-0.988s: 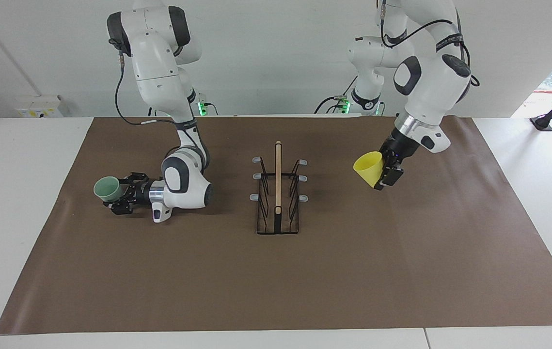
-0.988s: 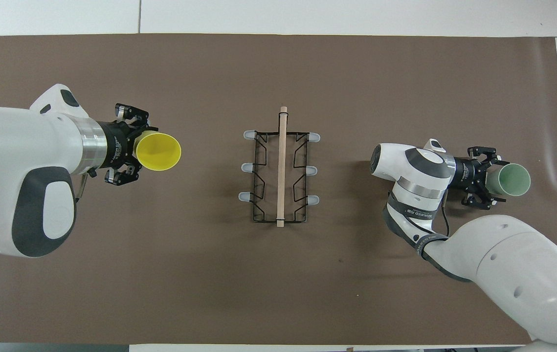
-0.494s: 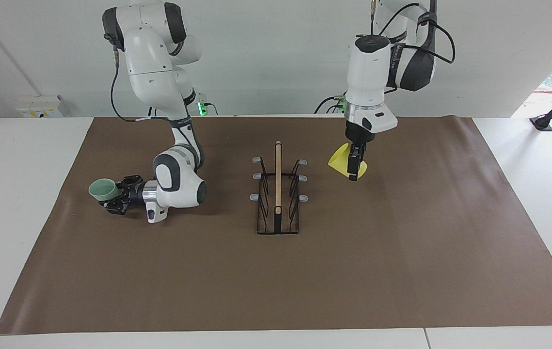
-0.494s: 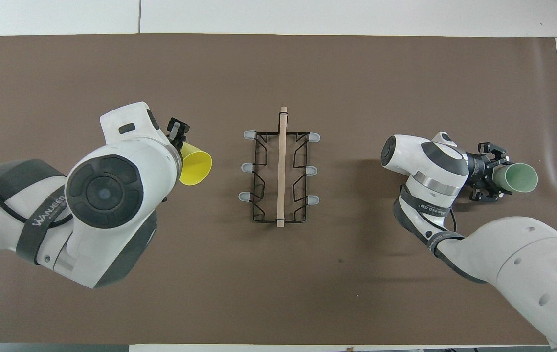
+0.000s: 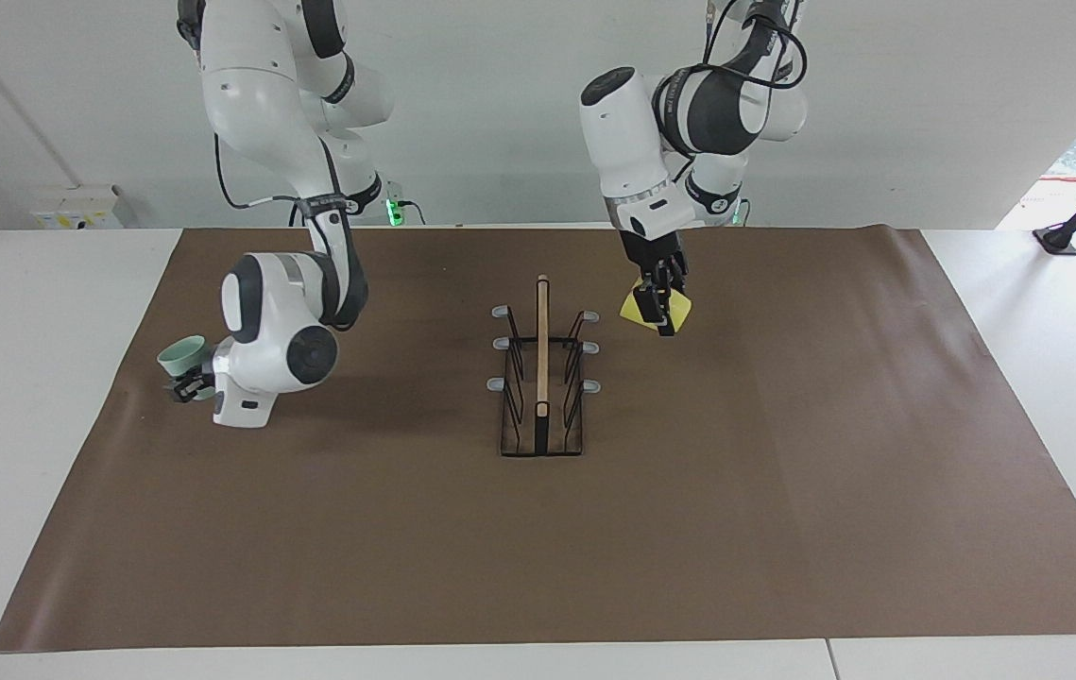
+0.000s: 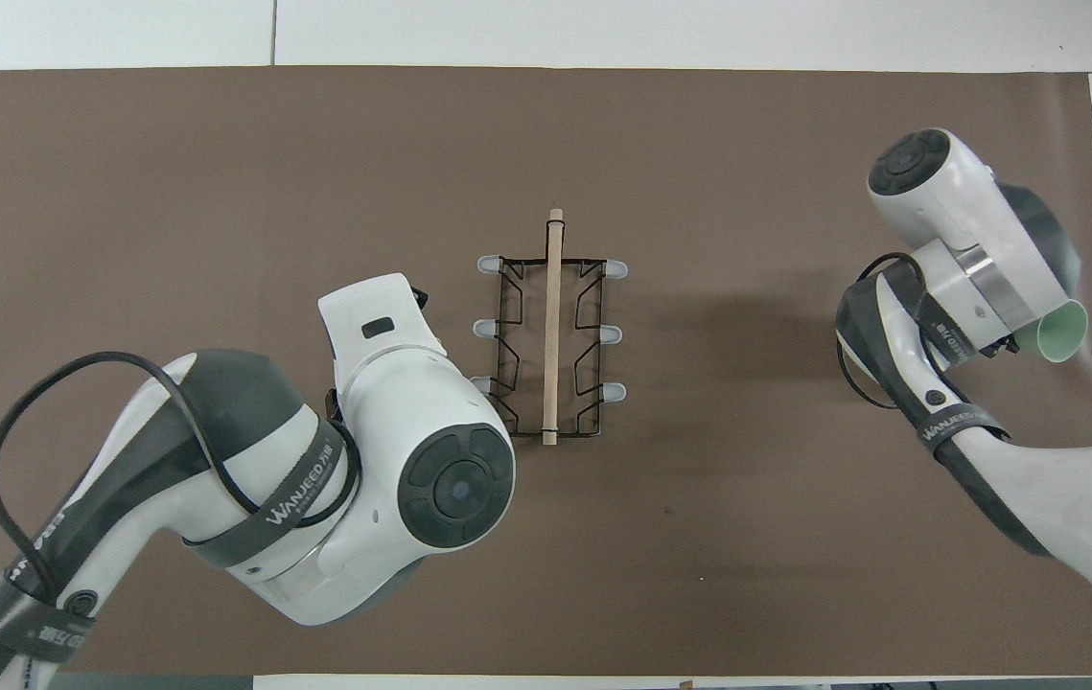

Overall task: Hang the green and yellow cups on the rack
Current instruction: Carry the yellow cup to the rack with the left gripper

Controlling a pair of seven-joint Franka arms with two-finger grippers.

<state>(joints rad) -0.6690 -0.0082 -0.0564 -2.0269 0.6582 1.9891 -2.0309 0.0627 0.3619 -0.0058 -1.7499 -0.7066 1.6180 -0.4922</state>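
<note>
The black wire rack with its wooden centre bar stands mid-table, all prongs bare. My left gripper slants down close beside the rack's prongs at the left arm's end, shut on the yellow cup. In the overhead view the left arm's wrist hides both. My right gripper is low over the mat near its edge at the right arm's end, shut on the pale green cup, which is tilted with its mouth turned outward.
A brown mat covers most of the white table. The right arm's wrist hangs low over the mat beside the green cup. A cable loops along the left arm's forearm.
My left arm swung the yellow cup in toward the rack and turned its gripper downward. My right gripper shut on the green cup, turned its wrist and drew it toward the mat's edge.
</note>
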